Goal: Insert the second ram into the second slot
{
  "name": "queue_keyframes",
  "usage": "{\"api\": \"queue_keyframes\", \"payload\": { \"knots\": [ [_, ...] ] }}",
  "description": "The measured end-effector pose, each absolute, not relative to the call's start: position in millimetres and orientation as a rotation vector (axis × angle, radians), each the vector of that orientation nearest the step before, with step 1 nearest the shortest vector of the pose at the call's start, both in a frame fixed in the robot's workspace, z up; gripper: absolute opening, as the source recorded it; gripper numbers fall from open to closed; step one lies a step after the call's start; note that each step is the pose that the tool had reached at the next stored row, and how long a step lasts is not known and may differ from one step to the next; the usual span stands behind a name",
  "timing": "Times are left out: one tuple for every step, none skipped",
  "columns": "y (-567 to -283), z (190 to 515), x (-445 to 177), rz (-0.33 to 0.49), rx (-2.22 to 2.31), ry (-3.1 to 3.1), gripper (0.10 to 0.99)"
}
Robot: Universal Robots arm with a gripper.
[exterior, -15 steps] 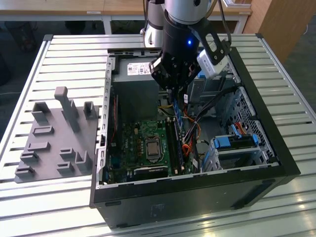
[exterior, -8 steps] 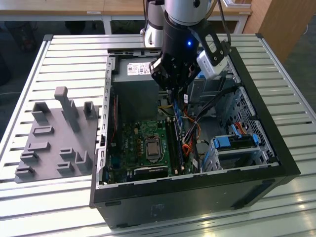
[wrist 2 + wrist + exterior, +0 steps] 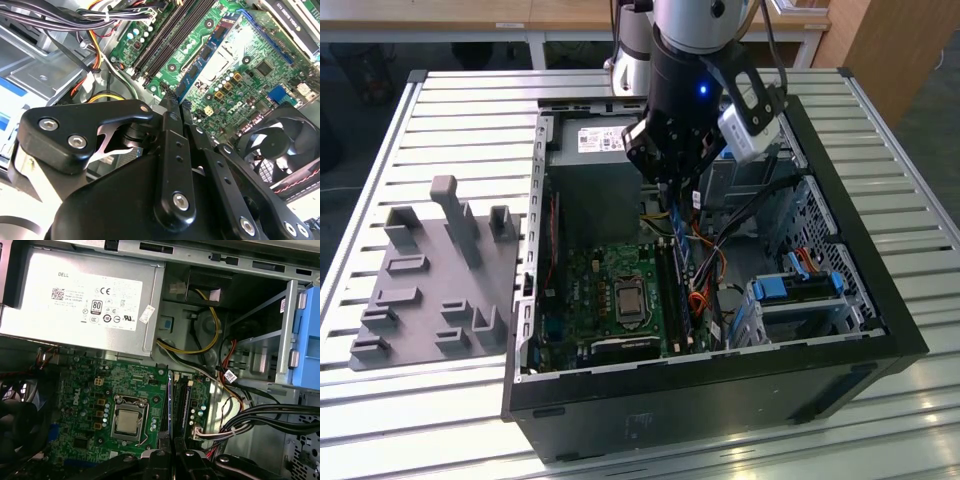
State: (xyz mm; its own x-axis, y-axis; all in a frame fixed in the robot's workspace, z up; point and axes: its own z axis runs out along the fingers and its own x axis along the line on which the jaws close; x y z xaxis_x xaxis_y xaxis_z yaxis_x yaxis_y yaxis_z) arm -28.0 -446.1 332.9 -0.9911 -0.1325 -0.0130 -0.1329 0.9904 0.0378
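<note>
The gripper (image 3: 678, 188) hangs over the open computer case (image 3: 720, 400), just above the far end of the green motherboard (image 3: 582, 285). Near it, toward the exterior view's right, sit light-blue drive-bay clips (image 3: 790, 289). Well away toward the exterior view's left, a grey fixture block (image 3: 420, 290) rests on the slatted table (image 3: 470, 110).

Ribbed silver aluminium worktop (image 3: 450, 100), slats running across, spreads on all sides below the jaws. Beyond the jaws, past its far edge, pale wooden desks (image 3: 470, 12) on white legs (image 3: 535, 48). Wooden panel (image 3: 885, 50) to the exterior view's right of the jaws. Dark floor (image 3: 340, 160) on the exterior view's left of them. Soft glare on the nearest slats.
</note>
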Motion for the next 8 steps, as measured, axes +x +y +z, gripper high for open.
{"api": "queue_keyframes", "payload": {
  "knots": [
    [-446.1, 332.7, -28.0, 0.06, -0.208, 3.124, 0.137],
    [-446.1, 332.5, -28.0, 0.06, -0.208, 3.124, 0.137],
    [-446.1, 332.3, -28.0, 0.06, -0.208, 3.124, 0.137],
    [-446.1, 332.1, -28.0, 0.06, -0.208, 3.124, 0.137],
    [-446.1, 331.9, -28.0, 0.06, -0.208, 3.124, 0.137],
    [-446.1, 331.6, -28.0, 0.06, -0.207, 3.124, 0.137],
    [-446.1, 331.4, -28.0, 0.06, -0.207, 3.124, 0.137],
    [-446.1, 331.2, -28.0, 0.06, -0.207, 3.124, 0.137]
  ]
}}
